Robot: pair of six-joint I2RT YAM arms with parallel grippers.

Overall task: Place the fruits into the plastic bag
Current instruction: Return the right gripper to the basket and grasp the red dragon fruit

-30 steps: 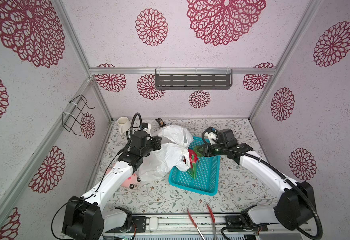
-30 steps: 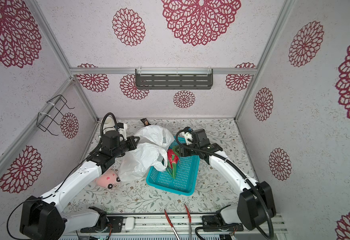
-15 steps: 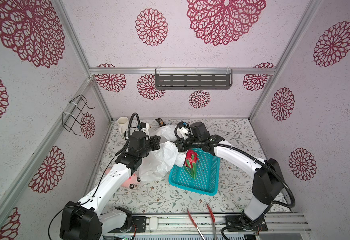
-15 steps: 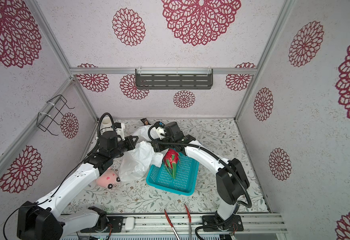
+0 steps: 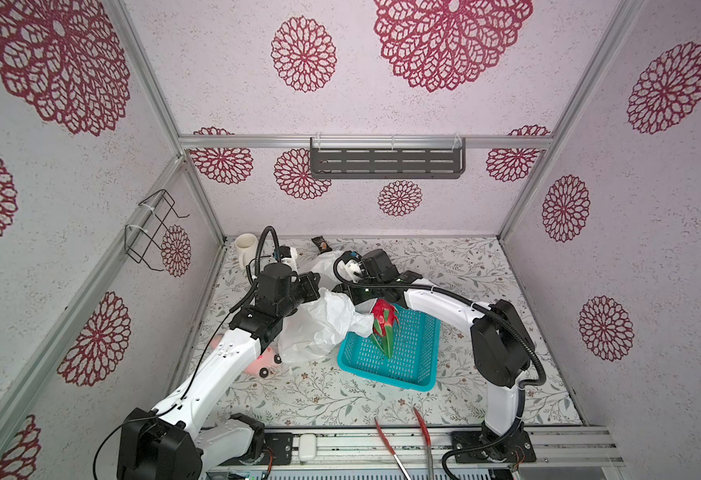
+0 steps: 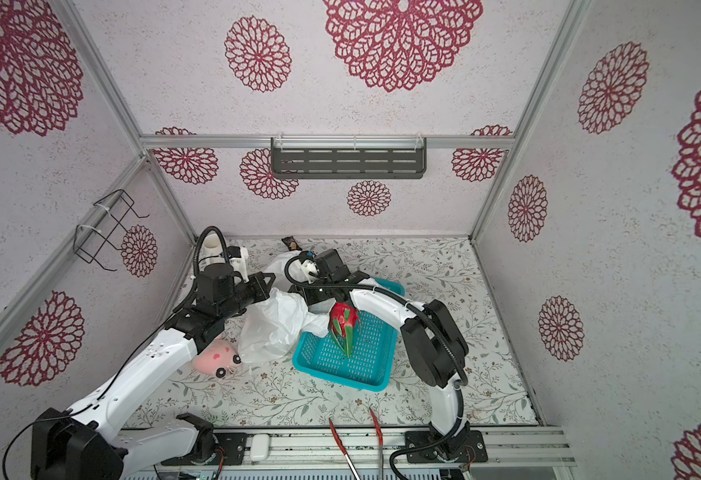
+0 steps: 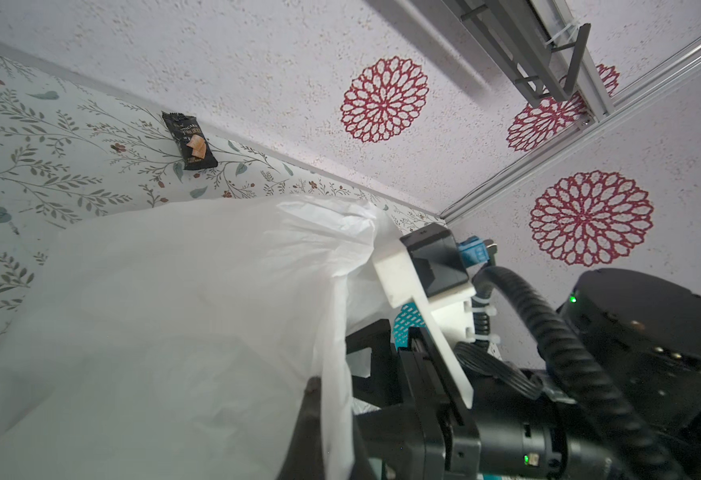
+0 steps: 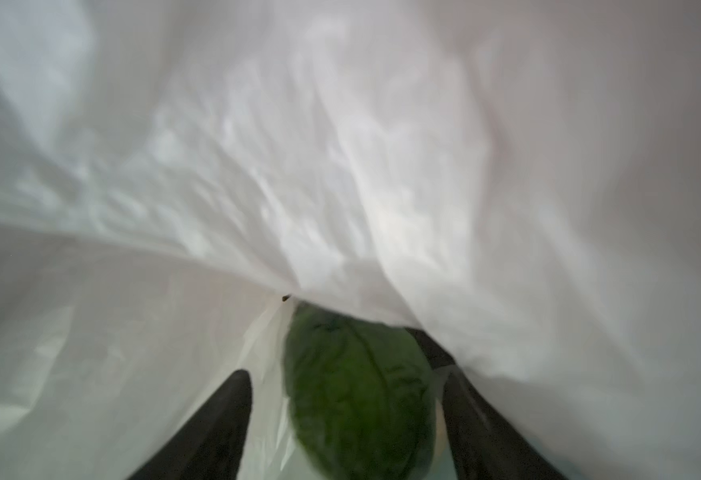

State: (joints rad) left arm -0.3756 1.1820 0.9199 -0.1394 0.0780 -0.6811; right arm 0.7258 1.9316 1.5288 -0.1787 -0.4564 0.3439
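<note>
The white plastic bag lies crumpled left of the teal basket. My left gripper is shut on the bag's rim and holds it up. My right gripper is inside the bag, open. A blurred dark green avocado sits between its fingers, with a gap on one side. In both top views its fingers are partly hidden by the bag. A red-pink dragon fruit with green scales lies in the basket.
The teal perforated basket stands right of the bag. A pink plush toy lies under my left arm. A white mug and a dark snack packet sit at the back. Red-handled tongs lie at the front edge.
My right arm swung left from over the basket into the bag's mouth, and its jaws have widened around the green fruit. The left gripper kept hold of the bag.
</note>
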